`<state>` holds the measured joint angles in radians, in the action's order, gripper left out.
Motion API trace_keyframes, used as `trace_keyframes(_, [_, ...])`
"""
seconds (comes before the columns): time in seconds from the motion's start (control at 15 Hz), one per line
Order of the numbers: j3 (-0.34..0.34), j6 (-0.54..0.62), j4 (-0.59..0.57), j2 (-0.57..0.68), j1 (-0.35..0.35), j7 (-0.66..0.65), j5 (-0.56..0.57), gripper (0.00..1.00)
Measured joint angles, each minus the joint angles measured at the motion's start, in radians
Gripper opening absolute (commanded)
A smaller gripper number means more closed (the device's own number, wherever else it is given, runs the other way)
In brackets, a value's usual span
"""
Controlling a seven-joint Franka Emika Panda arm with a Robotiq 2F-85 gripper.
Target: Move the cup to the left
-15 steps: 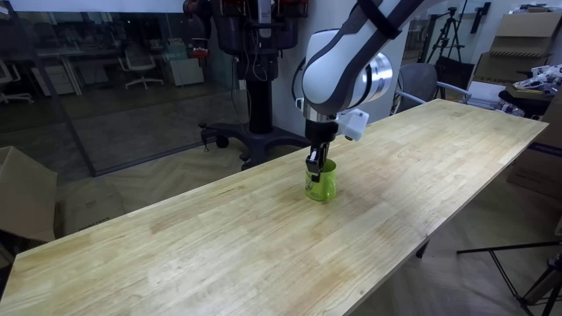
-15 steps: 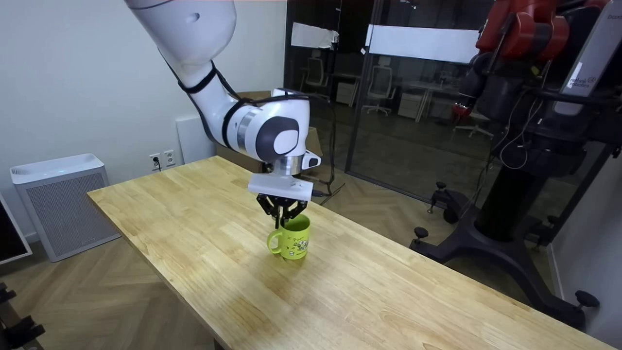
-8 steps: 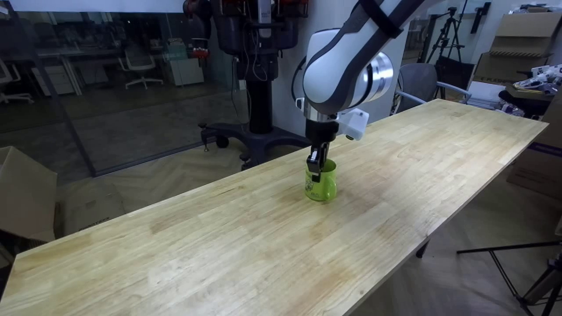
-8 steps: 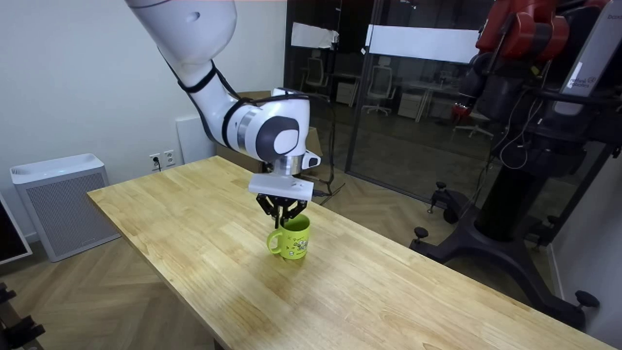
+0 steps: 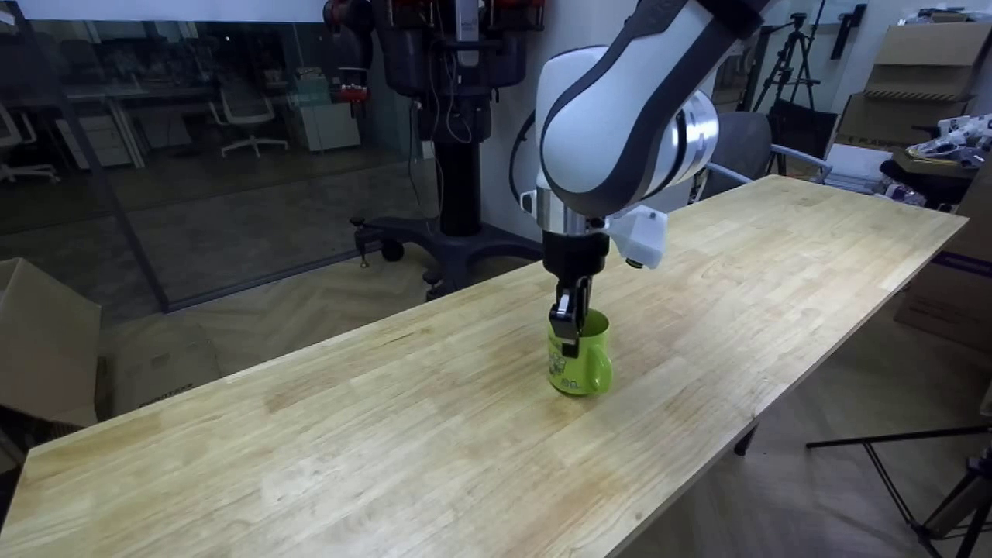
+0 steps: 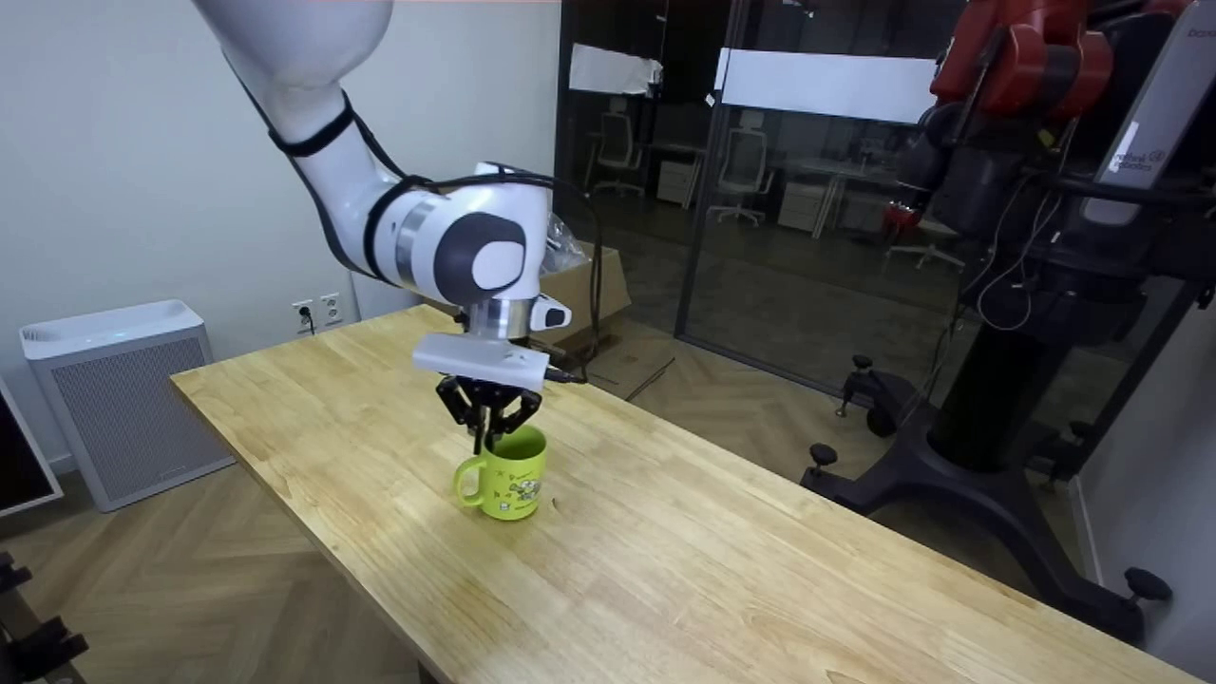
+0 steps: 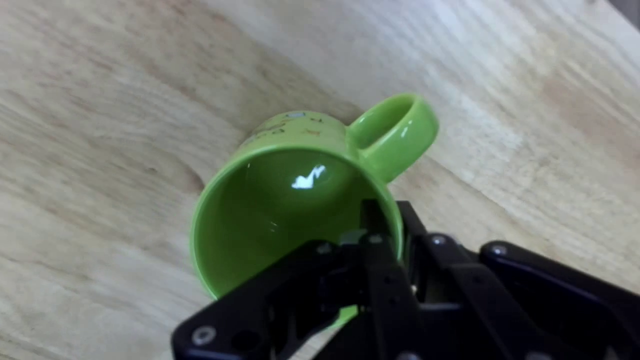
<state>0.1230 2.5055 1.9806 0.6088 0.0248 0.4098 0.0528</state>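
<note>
The lime-green cup [image 5: 583, 380] is upright over the wooden table [image 5: 349, 434], with a printed picture on its side. It also shows in an exterior view [image 6: 518, 480] with its handle [image 6: 467, 483] on the left there. I cannot tell if its base touches the wood. My gripper [image 6: 484, 446] points down and is shut on the cup's wall near the handle. In the wrist view the gripper [image 7: 390, 207] has one finger inside the cup [image 7: 280, 200] and one outside, with the rim between them. The inner fingertip is partly hidden by the rim.
A dark robot on a wheeled base [image 6: 997, 399] stands on the floor beyond the table's long edge. A cardboard box [image 6: 594, 290] sits behind the arm. A grey chair [image 5: 740, 143] is by the table's far end. A white air purifier [image 6: 133, 408] stands by the wall.
My gripper and the cup have moved together over the table, leftward in an exterior view, and nearer and slightly right in another. The gripper stays shut on the cup's wall.
</note>
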Motion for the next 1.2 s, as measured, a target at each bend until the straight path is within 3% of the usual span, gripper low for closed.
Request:
trace_keyframes(0.27, [-0.002, 0.069, 0.128, -0.065, -0.063, -0.104, 0.002, 0.03])
trace_keyframes(0.73, [-0.058, 0.233, 0.189, -0.071, -0.154, -0.276, 0.024, 0.03])
trace_keyframes(0.8, [-0.06, 0.24, 0.192, -0.072, -0.157, -0.285, 0.024, 0.35])
trace_keyframes(0.93, [-0.062, 0.25, 0.199, -0.075, -0.158, -0.294, 0.024, 0.42])
trace_keyframes(1.2, [-0.068, 0.254, 0.228, -0.105, -0.162, -0.313, 0.025, 0.7])
